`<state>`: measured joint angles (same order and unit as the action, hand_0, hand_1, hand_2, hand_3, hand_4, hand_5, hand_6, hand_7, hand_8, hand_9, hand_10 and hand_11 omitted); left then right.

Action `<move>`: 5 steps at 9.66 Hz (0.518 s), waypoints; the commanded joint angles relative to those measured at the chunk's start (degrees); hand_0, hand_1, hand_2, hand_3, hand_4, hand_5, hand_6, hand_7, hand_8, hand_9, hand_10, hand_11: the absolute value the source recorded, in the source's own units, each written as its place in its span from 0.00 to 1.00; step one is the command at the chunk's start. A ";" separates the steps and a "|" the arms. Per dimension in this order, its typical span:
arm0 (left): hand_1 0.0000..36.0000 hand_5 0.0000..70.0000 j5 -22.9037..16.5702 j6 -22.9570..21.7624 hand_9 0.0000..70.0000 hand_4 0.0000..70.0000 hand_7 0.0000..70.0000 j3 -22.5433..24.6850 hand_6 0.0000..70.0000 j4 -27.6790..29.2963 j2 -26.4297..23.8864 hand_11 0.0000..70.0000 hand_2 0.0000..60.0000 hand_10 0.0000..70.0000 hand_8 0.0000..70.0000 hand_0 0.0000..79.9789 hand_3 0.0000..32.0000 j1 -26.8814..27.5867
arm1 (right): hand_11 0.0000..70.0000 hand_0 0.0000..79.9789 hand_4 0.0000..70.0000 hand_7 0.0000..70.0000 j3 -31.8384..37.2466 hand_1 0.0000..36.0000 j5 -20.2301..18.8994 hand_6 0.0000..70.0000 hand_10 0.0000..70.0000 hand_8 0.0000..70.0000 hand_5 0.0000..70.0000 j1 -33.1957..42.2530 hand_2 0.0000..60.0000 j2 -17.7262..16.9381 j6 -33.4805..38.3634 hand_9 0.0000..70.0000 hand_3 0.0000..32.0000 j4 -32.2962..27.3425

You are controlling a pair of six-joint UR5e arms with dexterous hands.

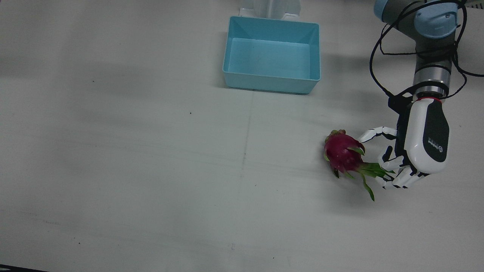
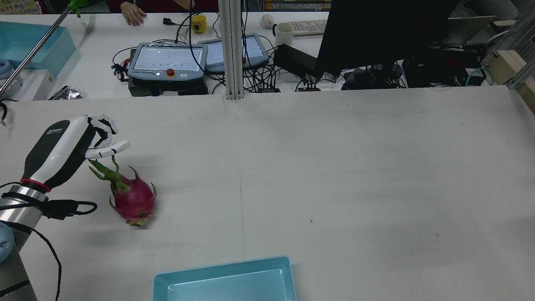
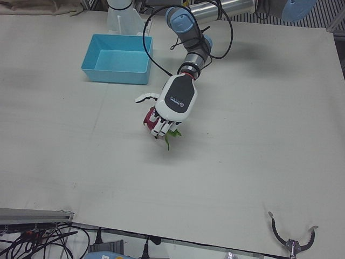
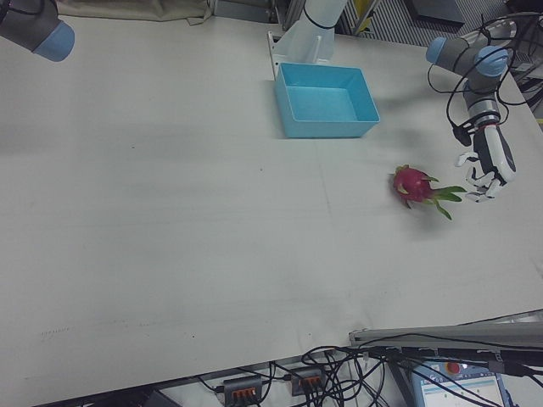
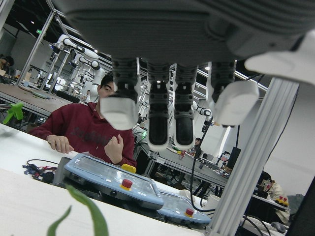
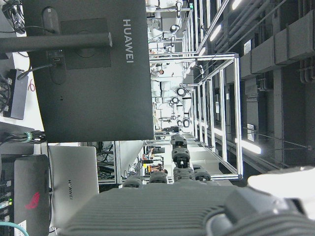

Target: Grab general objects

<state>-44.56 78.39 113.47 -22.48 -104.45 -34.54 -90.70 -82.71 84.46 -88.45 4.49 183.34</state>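
Left hand (image 1: 406, 158), fingers spread, holds nothing, at dragon fruit's (image 1: 342, 153) 4 o'clock by its green tips (contact unclear). Risk: leaf-only pinch tears; fruit rolls.

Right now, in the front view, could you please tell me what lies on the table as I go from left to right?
Blue bin → dragon fruit → left hand, its fingers spread above the fruit's green leafy end.
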 commanded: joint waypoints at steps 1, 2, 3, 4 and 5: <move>0.00 0.07 -17.97 0.18 0.01 0.05 0.15 2.10 0.00 5.59 0.04 0.78 0.00 0.55 0.16 0.33 0.00 -0.78 | 0.00 0.00 0.00 0.00 0.00 0.00 0.00 0.00 0.00 0.00 0.00 0.00 0.00 0.03 0.00 0.00 0.00 0.00; 0.03 0.00 -18.37 0.19 0.00 0.00 0.05 2.19 0.00 6.21 0.04 0.38 0.00 0.26 0.11 0.45 0.03 -0.88 | 0.00 0.00 0.00 0.00 0.09 0.00 0.00 0.00 0.00 0.00 0.00 0.00 0.00 -0.05 0.00 0.00 0.00 0.00; 0.05 0.00 -18.46 0.36 0.00 0.00 0.00 1.58 0.00 8.04 0.04 0.21 0.00 0.14 0.09 0.47 0.66 -0.88 | 0.00 0.00 0.00 0.00 0.09 0.00 0.00 0.00 0.00 0.00 0.00 0.00 0.00 0.03 0.00 0.00 0.00 0.09; 0.07 0.00 -18.46 0.88 0.00 0.00 0.00 0.36 0.00 8.32 -0.05 0.05 0.00 0.03 0.08 0.47 1.00 -0.88 | 0.00 0.00 0.00 0.00 0.17 0.00 0.00 0.00 0.00 0.00 0.00 0.00 0.00 0.03 0.08 0.00 0.00 0.09; 0.11 0.00 -18.37 1.15 0.00 0.00 0.00 -1.05 0.00 8.85 -0.05 0.00 0.00 0.00 0.02 0.50 1.00 -0.79 | 0.00 0.00 0.00 0.00 0.17 0.00 0.00 0.00 0.00 0.00 0.00 0.00 0.00 0.03 0.00 0.00 0.00 0.09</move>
<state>-62.24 78.84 114.81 -15.28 -104.43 -35.36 -90.60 -82.70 84.46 -88.44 4.51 183.40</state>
